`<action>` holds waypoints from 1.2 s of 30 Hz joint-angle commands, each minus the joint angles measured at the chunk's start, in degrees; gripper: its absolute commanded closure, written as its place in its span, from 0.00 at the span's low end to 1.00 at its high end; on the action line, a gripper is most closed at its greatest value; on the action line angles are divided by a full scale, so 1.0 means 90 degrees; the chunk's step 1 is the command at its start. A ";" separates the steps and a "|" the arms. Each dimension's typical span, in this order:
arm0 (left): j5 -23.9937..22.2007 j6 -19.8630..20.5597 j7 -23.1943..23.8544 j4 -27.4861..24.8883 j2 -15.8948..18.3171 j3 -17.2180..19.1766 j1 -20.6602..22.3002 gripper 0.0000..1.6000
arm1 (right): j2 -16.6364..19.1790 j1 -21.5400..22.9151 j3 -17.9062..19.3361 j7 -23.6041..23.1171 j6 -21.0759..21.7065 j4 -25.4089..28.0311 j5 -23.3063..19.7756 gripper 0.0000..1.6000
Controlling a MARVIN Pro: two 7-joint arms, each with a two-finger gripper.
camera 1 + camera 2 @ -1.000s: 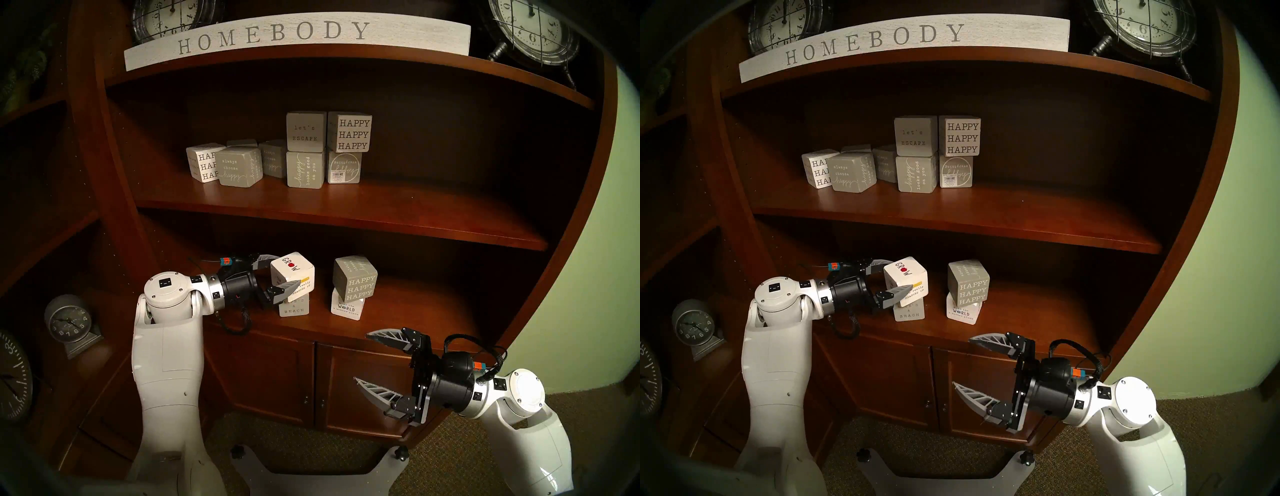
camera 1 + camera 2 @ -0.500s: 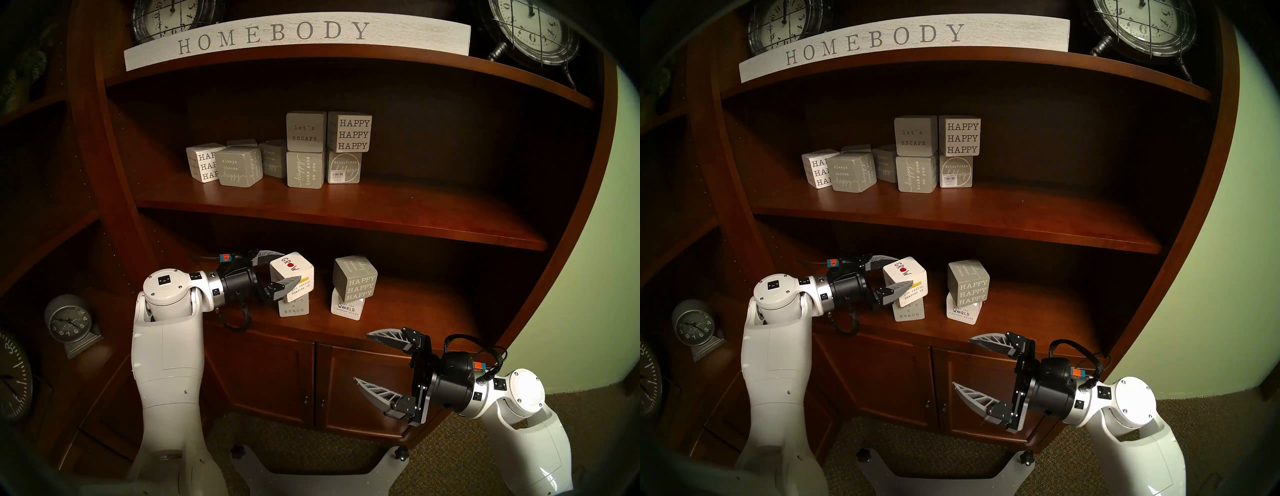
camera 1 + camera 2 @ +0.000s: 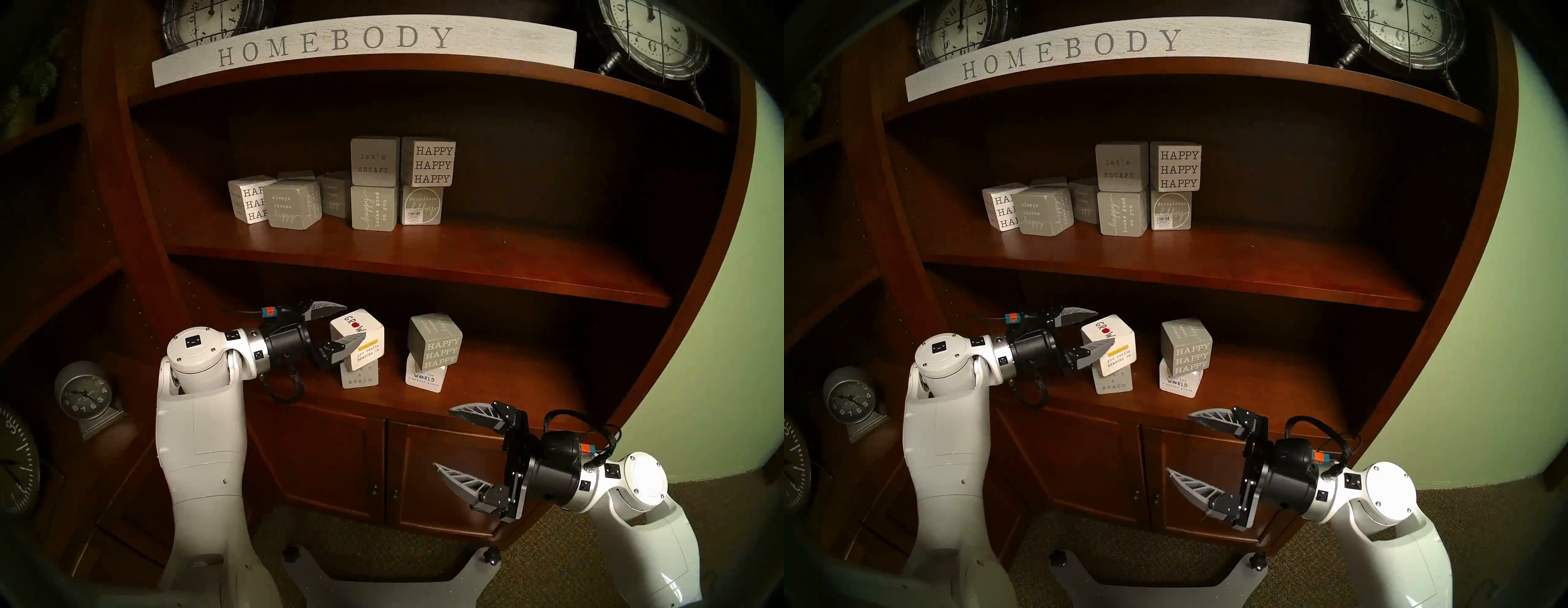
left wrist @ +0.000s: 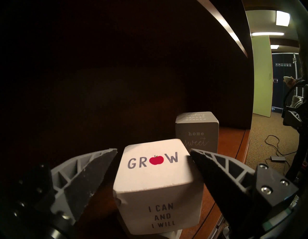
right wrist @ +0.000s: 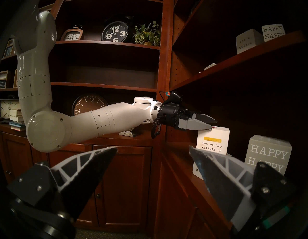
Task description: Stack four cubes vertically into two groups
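In the head views, the left gripper (image 3: 341, 322) is being drawn back from the white "GROW" cube (image 3: 358, 337), jaws now parted, the cube left resting on the "LIFE'S A BEACH" cube (image 3: 359, 377). In the left wrist view, only the left-hand finger is clear of the "GROW" cube (image 4: 155, 180), the right-hand one still close at its side. In the right wrist view, the right gripper (image 5: 153, 160) is being held wide open, well apart from it.

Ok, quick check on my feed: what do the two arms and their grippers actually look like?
Both arms have glossy white shells with black wrist sections. Each gripper, the left gripper and the right gripper, has two grey pointed fingers with triangular ribbing and dark inner pads. A braided black cable loops at each wrist, beside a small orange-and-teal connector.
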State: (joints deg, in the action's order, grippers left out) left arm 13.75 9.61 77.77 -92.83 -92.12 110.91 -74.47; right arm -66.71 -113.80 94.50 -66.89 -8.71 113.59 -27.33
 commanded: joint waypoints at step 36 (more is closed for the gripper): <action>-0.0346 0.0114 -0.0647 -0.2142 -0.0180 0.1168 -0.2048 0.00 | -0.0060 0.0031 0.0025 -0.0038 0.0031 0.0084 -0.0015 0.00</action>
State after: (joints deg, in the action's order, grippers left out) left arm 11.79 12.10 72.59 -109.64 -93.70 120.00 -89.99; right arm -67.11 -113.76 94.72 -67.23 -8.56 113.59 -27.08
